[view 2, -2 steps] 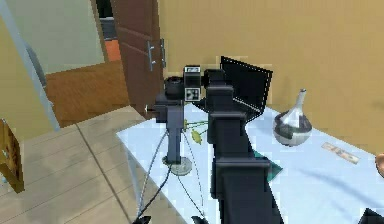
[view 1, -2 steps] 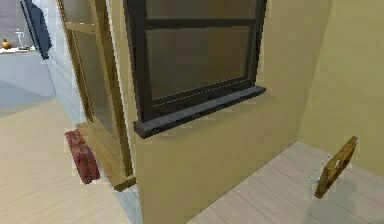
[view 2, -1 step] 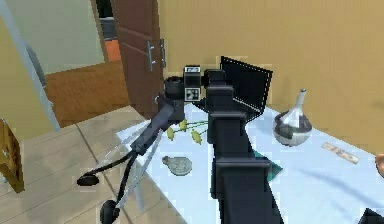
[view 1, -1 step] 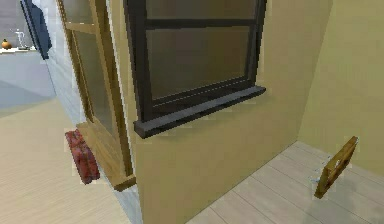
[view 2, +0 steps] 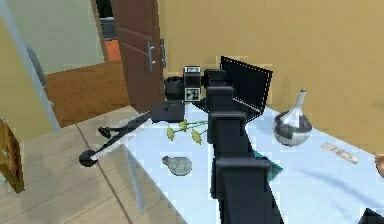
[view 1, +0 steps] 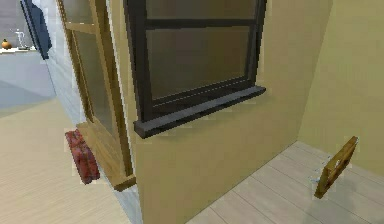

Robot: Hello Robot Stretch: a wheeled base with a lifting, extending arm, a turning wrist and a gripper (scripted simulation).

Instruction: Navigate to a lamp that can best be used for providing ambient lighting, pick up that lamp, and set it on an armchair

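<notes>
The gripper is hanging past the table's left edge, holding nothing, though we cannot tell its grip; ahead we are facing a window.

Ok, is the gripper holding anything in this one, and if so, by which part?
The gripper holds nothing: at its far end, only bare floor shows at and behind the fingers.

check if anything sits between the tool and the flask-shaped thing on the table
In the arm side view, the arm's dark bar and a yellowish sprig lie between the tool and the flask-shaped thing.
</notes>
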